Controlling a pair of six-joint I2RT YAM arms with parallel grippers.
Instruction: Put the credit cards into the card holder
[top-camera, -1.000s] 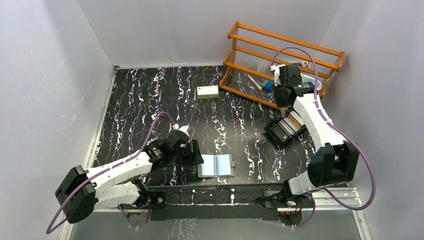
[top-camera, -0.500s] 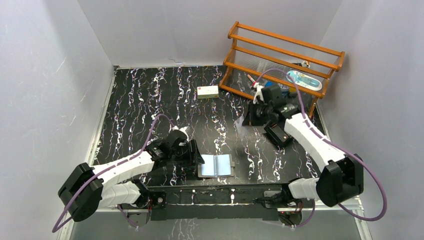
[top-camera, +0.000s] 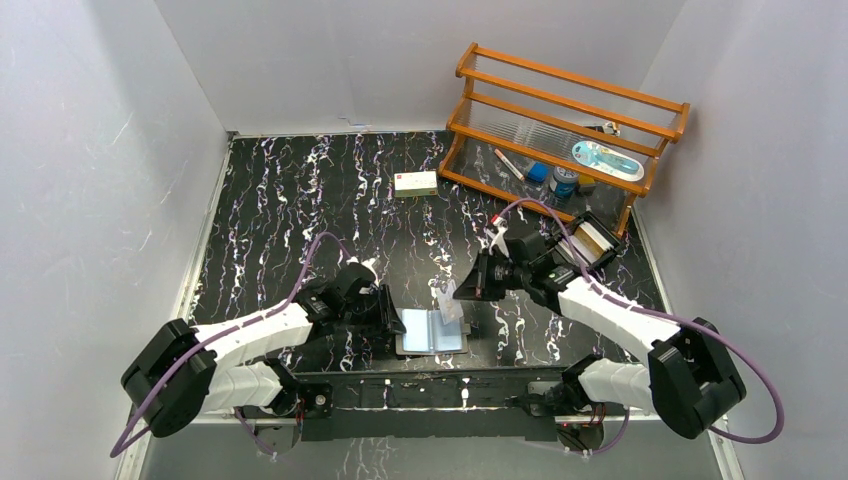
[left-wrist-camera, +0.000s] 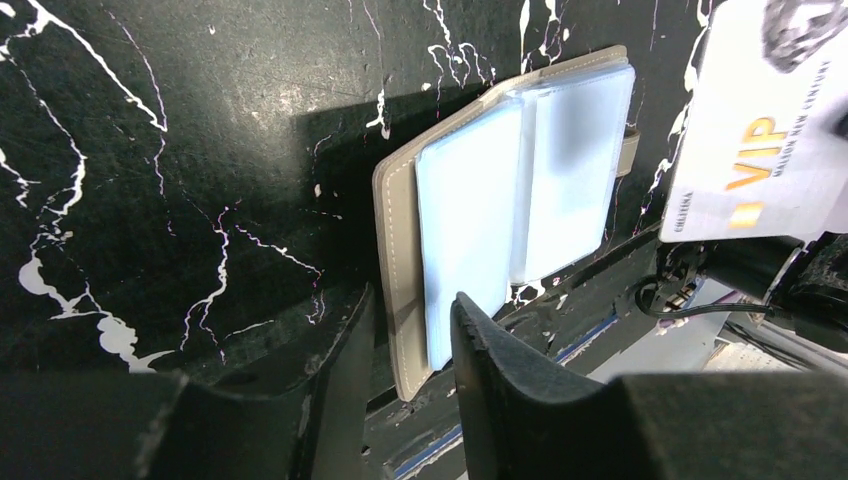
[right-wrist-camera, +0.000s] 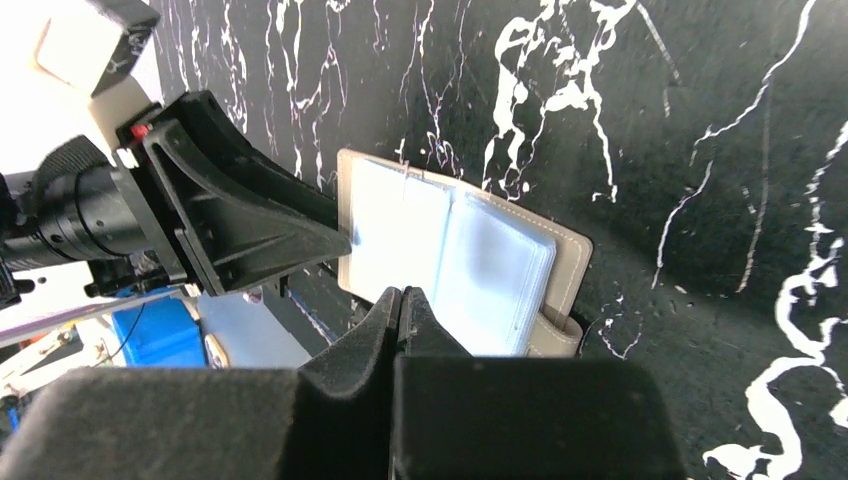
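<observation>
The card holder lies open near the front edge, its light blue pockets up; it also shows in the left wrist view and the right wrist view. My left gripper is closing around its left cover edge. My right gripper is shut on a white credit card, printed "VIP", and holds it tilted just above the holder's right page. In the right wrist view the gripper has its jaws pressed together. More credit cards lie in the black tray.
A wooden rack with pens and small items stands at the back right. A white box with a red mark lies at the back middle. Grey walls close the table in on three sides.
My right arm swung from the tray at the back right to the middle, carrying a white card down over the open holder. My left gripper stayed at the holder's left edge.
</observation>
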